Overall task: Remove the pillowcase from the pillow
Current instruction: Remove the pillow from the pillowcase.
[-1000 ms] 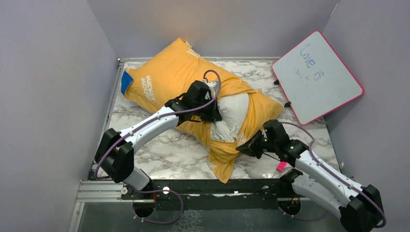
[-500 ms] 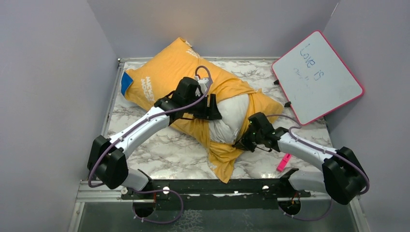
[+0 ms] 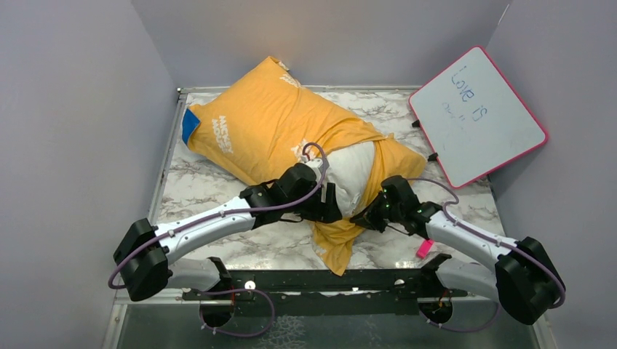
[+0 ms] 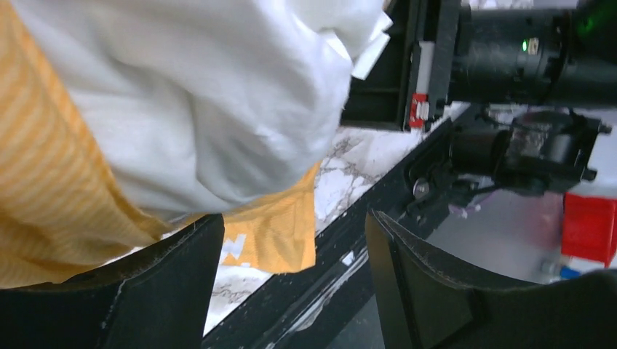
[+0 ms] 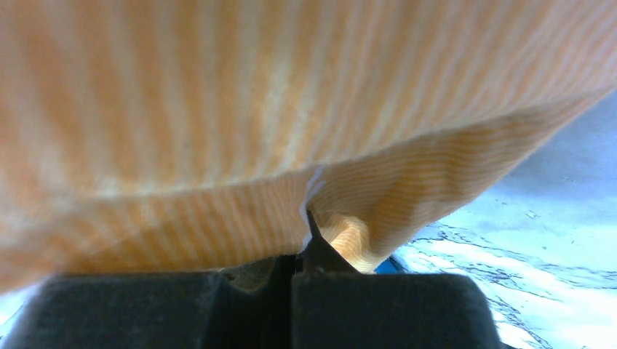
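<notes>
1 pillowcase (image 3: 255,127) fold pinched in R end effector (image 5: 299,254).

The pillow (image 3: 354,169), in the pillowcase (image 3: 255,127), lies slantwise on the table (image 3: 240,233) from the far left corner toward the middle of the near edge. At its near end sit the left gripper (image 3: 327,206) and, beside it, the right gripper (image 3: 361,217). A whiteboard (image 3: 476,116) leans at the far right corner, and a marker (image 3: 423,249) lies by the near right corner.

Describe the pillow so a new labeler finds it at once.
On the marble table, an orange-yellow pillowcase lies diagonally from the back left corner. The pillow is the plump bulge poking out of its near right end. It is the only plain white soft thing; the whiteboard is flat and pink-edged.
</notes>
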Tool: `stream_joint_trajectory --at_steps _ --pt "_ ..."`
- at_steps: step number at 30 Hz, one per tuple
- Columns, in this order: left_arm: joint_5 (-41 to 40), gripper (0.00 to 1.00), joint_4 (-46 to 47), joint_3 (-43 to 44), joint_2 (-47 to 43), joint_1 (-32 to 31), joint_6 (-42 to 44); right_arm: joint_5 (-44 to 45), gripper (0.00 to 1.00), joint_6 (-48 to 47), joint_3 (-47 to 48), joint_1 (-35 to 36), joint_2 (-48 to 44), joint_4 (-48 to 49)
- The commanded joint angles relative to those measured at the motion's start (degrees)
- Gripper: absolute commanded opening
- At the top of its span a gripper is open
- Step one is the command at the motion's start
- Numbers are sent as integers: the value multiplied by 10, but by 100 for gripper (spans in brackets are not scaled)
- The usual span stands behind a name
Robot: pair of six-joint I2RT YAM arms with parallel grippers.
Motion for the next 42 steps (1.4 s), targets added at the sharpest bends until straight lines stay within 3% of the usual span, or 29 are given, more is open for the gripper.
stream_joint_trajectory --at_steps 1,6,9,11,12,14,15,20,24,31,35,37,42 --pt "-118 74 95 -16 13 -11 -93 -9 0 -11 -21 -1 12 -24" --pt "-175 74 203 -21 75 -11 -125 -27 0 -7 -38 -1 4 -11" --pt "-198 67 178 20 140 -6 -107 -35 0 -5 -44 -1 -4 -11" --pt "-189 51 146 51 179 -6 -92 -33 0 -2 -49 -1 -13 -12" --pt "-179 30 144 58 191 -6 -79 -29 0 -3 -51 -1 -18 -13" --pt "-179 2 127 70 196 -4 -62 -18 0 -6 -56 -1 -29 -19" --pt "-184 0 121 78 192 -2 -52 -12 0 -11 -58 -1 -34 -24" --pt "-176 0 89 155 165 41 13 -23 0 -61 -69 -1 -31 -30" --pt "-104 0 91 198 158 112 3 -96 0 -149 -74 -1 -10 -8" --pt "3 0 139 168 152 136 -30 -88 0 -210 -12 -1 -15 -93" --pt "20 0 177 124 151 126 -56 -117 2 -168 49 -1 -24 -116" --pt "16 0 186 114 149 116 -58 -124 8 -128 67 -1 -34 -115" --pt "-1 0 188 108 153 94 -52 -124 56 2 66 -1 -71 -87"
